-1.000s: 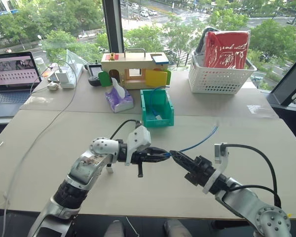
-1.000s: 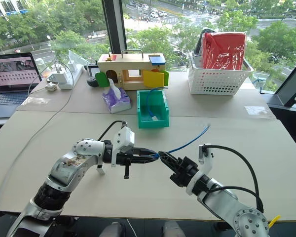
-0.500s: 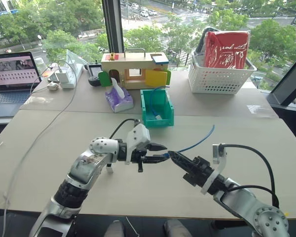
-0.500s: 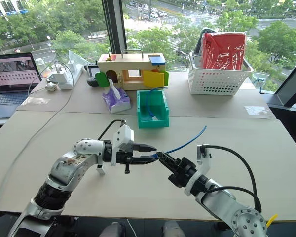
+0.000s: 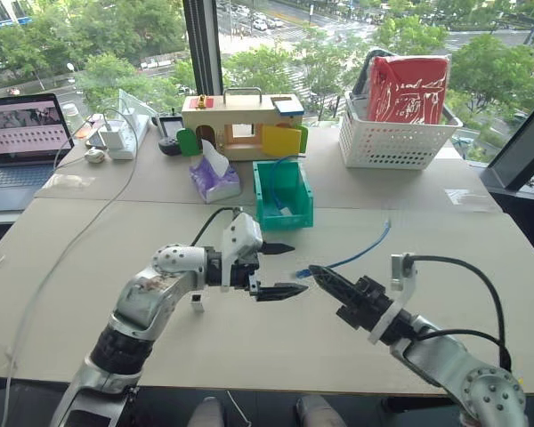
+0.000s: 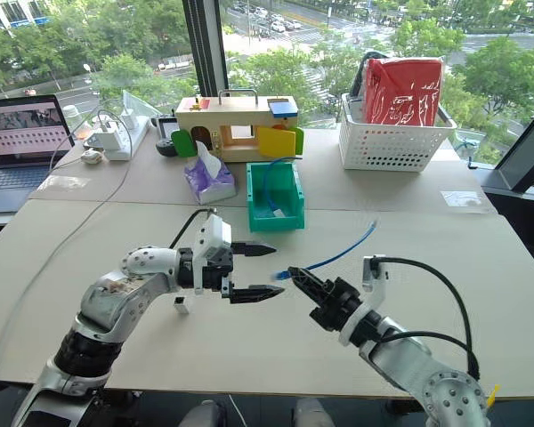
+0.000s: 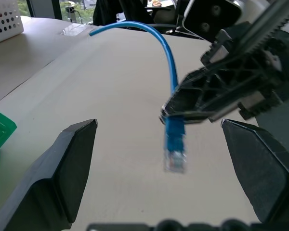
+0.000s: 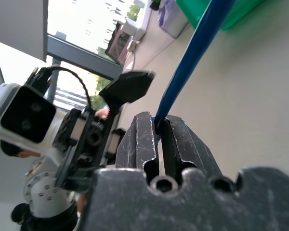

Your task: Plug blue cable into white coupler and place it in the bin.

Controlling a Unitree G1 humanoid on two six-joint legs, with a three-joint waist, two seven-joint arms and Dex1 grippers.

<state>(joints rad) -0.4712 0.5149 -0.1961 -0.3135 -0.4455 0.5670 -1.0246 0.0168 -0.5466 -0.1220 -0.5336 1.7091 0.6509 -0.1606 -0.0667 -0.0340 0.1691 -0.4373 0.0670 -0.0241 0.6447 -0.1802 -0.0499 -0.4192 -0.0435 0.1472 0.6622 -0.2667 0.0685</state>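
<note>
1. The left gripper [image 5: 280, 269] hangs over the table [image 5: 89, 258], well in front of the bin [image 5: 283, 197], its two black fingers spread wide with nothing between them.
2. The right gripper [image 5: 316, 272] faces it from the other side, also in front of the bin, and is clamped tight on the cable [image 5: 356, 253] just behind the plug [image 7: 175, 153].
3. The plug sticks out past the right fingertips towards the open left fingers, in the air above the table and touching neither of them.
4. From the right gripper the cable arcs up and away, its free end [image 5: 388, 223] raised off the table, to the right of the bin and a little nearer than it.
5. A small white block [image 5: 197, 302], which may be the coupler, sits on the table below the left wrist, left of the bin and nearer than it; I cannot tell its socket from here.
6. The bin stands near the middle of the table, with another bit of blue cable [image 6: 271, 191] inside it.
7. Just left of the bin lies a purple tissue pack [image 5: 214, 179]; behind the bin stands a wooden toy box [image 5: 240, 124].
8. A white basket [image 5: 396, 138] with a red bag [image 5: 408, 89] in it sits right of the bin, further back.
9. A laptop [image 5: 22, 133] sits far left of the bin.
</note>
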